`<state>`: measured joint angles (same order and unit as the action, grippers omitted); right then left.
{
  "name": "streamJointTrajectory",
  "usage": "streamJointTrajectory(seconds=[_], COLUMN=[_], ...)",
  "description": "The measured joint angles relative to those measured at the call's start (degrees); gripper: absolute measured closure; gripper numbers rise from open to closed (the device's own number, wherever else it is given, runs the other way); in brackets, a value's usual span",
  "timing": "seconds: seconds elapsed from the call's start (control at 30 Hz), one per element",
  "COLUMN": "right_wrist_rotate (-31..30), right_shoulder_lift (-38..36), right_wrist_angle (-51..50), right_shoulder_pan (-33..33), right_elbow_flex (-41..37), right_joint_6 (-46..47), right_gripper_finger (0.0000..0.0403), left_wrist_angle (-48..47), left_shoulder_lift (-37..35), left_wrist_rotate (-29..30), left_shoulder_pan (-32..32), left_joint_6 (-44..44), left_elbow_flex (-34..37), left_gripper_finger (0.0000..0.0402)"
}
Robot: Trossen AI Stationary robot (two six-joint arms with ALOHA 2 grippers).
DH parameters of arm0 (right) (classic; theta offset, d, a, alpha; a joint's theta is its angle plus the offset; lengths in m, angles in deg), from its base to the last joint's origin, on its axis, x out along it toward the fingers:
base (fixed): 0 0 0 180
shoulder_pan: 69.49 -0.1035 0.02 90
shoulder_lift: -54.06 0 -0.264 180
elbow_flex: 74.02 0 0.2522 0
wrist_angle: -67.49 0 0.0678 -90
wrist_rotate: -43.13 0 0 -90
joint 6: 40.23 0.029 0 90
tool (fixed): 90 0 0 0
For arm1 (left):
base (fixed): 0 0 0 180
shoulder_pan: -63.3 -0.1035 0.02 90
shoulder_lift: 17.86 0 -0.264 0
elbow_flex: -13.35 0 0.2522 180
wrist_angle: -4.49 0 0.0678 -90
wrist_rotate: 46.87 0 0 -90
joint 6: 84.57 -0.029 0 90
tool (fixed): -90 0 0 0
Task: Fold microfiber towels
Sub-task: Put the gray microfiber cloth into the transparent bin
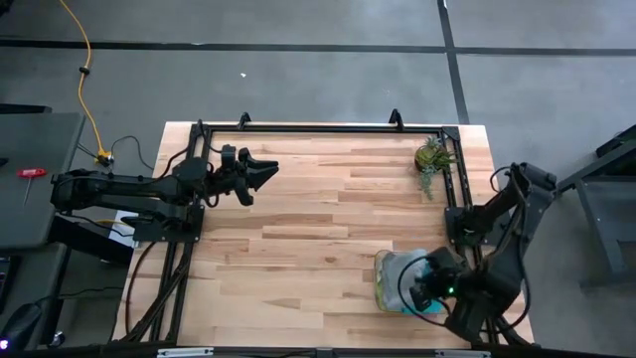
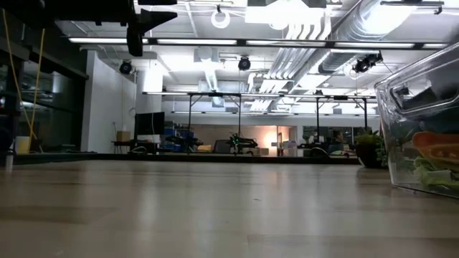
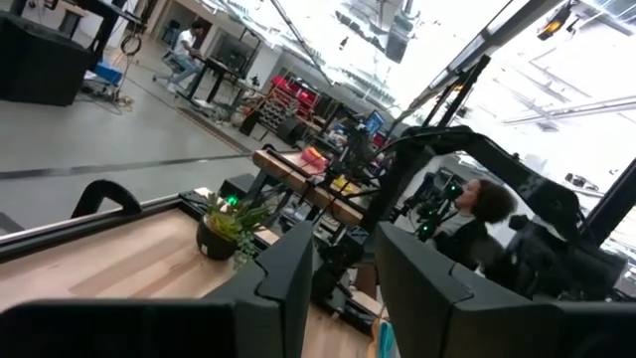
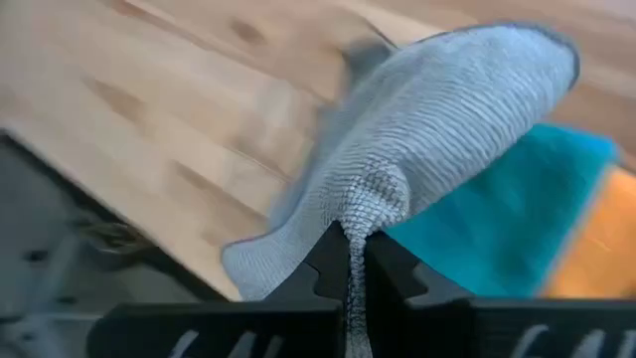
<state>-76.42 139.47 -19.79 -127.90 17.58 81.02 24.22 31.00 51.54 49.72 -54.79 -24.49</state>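
Grey concrete floor (image 1: pixel 328 89) surrounds the wooden table (image 1: pixel 318 249); beyond it, bright ceiling lights (image 2: pixel 215 68), white ducts (image 2: pixel 308 21) and distant workbenches (image 2: pixel 237 147).

Grey towel (image 4: pixel 427 129): ribbed weave, pinched at a gathered fold between the fingers of the right end effector (image 4: pixel 355 261), draping in loose lobes across the centre and upper right of the right wrist frame. Teal towel (image 4: pixel 522 214) beneath it at right, orange towel (image 4: pixel 606 244) at far right edge. Orange (image 2: pixel 437 147) and lime green (image 2: pixel 434 172) cloth bunched at the low view's right edge.
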Motion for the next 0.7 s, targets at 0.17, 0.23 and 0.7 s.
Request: streamJointTrajectory(seconds=[0.17, 0.23, 0.7], right_wrist_rotate=[9.80, 14.14, 29.17], right_shoulder_lift=[3.61, 4.70, 12.22], right_wrist_angle=[-3.01, -3.74, -5.09], right_shoulder_pan=[-0.13, 0.36, 4.56], right_elbow_flex=[-0.02, -0.02, -0.02], right_joint_6=[2.91, 3.35, 4.75], right_gripper_finger=[0.0403, 0.0403, 0.0403], left_wrist_angle=[-1.26, -1.23, -1.43], left_shoulder_lift=[-0.01, -0.01, 0.01], left_wrist_rotate=[1.34, 1.38, 2.21], left_shoulder_pan=[0.02, 0.02, 0.02], left_joint_6=[0.00, 0.00, 0.00], left_elbow_flex=[0.00, 0.00, 0.00], left_gripper_finger=[0.0300, 0.0300, 0.0300])
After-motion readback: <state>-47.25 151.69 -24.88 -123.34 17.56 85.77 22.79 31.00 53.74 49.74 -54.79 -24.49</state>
